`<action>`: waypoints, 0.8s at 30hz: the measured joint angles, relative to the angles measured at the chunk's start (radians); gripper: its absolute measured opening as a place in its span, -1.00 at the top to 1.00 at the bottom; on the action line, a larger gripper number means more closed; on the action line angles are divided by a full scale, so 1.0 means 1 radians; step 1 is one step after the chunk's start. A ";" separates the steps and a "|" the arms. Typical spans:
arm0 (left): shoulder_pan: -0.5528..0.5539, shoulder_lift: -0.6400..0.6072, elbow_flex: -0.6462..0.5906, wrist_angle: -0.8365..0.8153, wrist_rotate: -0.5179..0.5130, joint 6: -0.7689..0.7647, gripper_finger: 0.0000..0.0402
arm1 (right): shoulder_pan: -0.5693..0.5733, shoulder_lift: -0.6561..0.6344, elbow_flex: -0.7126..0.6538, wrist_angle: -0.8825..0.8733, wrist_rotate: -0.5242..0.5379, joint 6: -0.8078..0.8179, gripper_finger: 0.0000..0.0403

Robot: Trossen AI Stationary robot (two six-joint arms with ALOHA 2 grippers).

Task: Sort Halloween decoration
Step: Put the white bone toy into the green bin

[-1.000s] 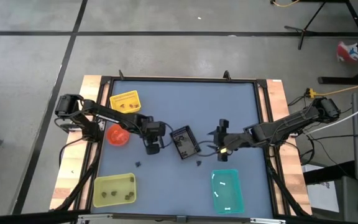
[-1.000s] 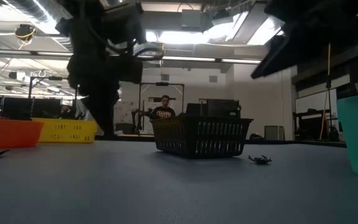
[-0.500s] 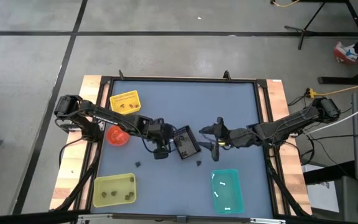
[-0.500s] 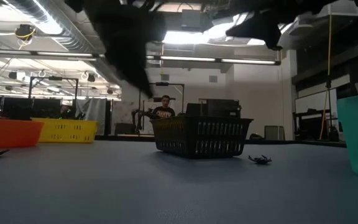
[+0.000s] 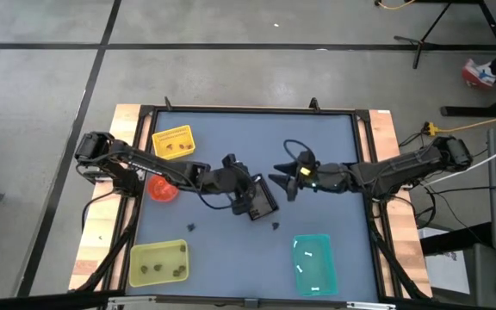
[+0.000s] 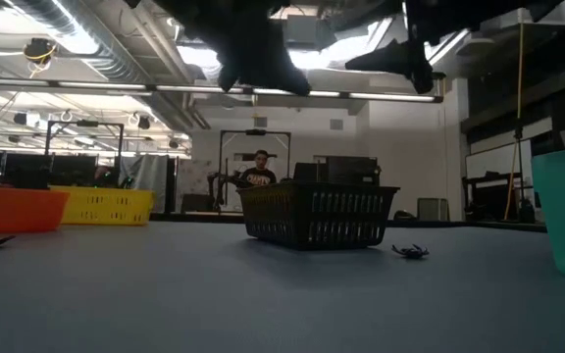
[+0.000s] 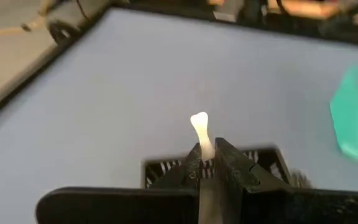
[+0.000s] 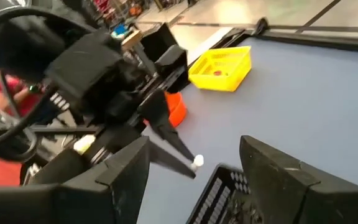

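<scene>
While the left pincer point(image 7: 209, 163) pinches a small white bone trinket point(image 7: 201, 132) above the black basket point(image 5: 256, 197) at mid-counter, the right pincer point(image 8: 191, 168) hovers just beside it, jaws wide. A handover seems under way; next, the right jaws should close on the bone's free end, probably bound for the teal tray point(image 5: 315, 263).

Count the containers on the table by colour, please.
yellow container: 1
orange container: 1
yellow-green container: 1
teal container: 1
black container: 1
Total: 5
</scene>
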 joint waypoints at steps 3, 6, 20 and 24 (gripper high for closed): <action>0.007 -0.001 0.000 0.071 -0.028 0.000 0.93 | -0.019 0.000 0.000 0.002 0.000 0.000 -0.22; 0.016 -0.001 0.000 0.146 -0.029 0.000 0.93 | -0.024 0.000 0.000 0.002 -0.001 -0.003 -0.22; 0.064 0.012 0.001 0.305 -0.010 0.001 0.93 | -0.022 0.000 0.000 0.104 0.049 -0.056 -0.22; 0.057 0.013 0.001 0.306 -0.009 0.001 0.93 | -0.022 0.000 0.000 0.106 0.100 -0.063 -0.22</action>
